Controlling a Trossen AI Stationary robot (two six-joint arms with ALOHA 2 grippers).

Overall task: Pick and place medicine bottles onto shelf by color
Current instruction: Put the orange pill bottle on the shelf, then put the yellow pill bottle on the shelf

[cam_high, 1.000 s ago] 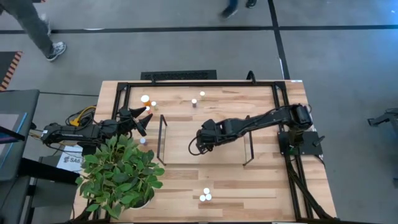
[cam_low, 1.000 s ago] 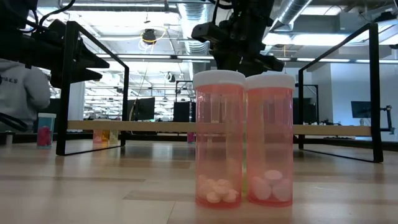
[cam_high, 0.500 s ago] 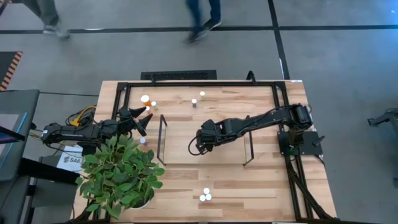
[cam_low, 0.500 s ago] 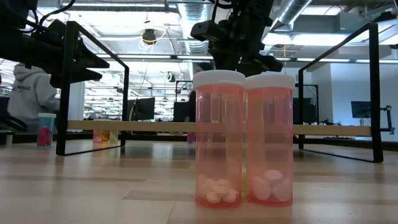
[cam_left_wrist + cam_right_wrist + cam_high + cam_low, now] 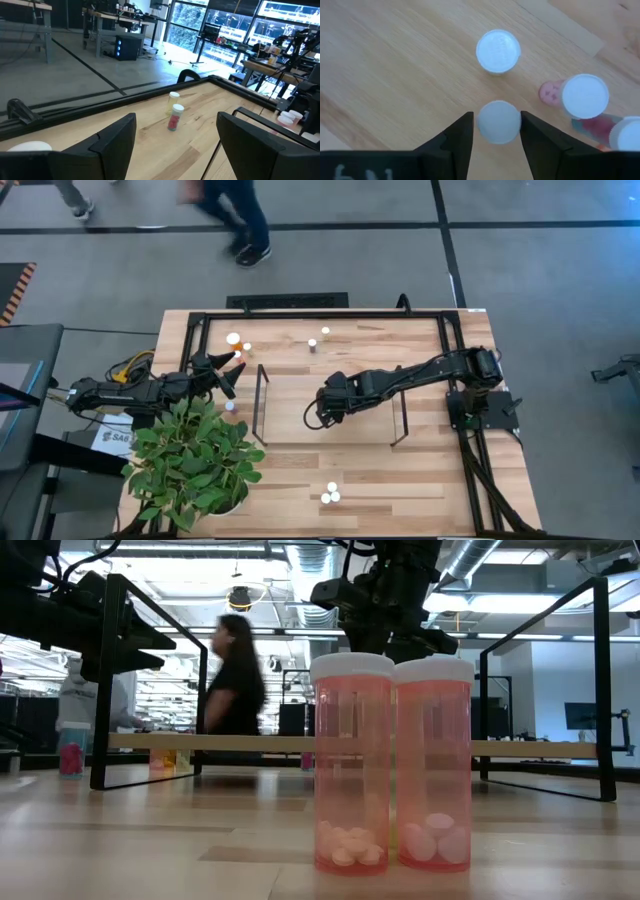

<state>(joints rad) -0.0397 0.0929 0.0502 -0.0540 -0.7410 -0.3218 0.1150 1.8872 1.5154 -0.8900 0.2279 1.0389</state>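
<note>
The shelf (image 5: 290, 395), a light-wood board between two black wire ends, stands mid-table. My right gripper (image 5: 496, 116) points steeply down over its middle (image 5: 322, 412), its fingers close on either side of a white-capped medicine bottle (image 5: 498, 121) whose body is hidden under the cap. Right by it on the wood stand another white-capped bottle (image 5: 498, 51) and a red one (image 5: 585, 96). My left gripper (image 5: 225, 370) waits open near the table's left edge, level, holding nothing. Three white-capped bottles (image 5: 352, 765) stand at the near edge. My right gripper has the bottle's white cap (image 5: 481, 123) between its two fingers, which come from above, slanting down. The cap fills the gap between them; whether both fingers press on it I cannot tell. The bottle is upright. Whether it stands on the board is hidden.
Loose bottles stand at the far left (image 5: 233, 339), far middle (image 5: 312, 344) and near edge (image 5: 330, 494). A leafy plant (image 5: 195, 460) fills the near left corner. A black frame (image 5: 300, 315) rims the table. A person (image 5: 232, 680) walks beyond the far edge.
Neither arm nor any bottle has visibly moved. A person has walked past beyond the table's far edge.
</note>
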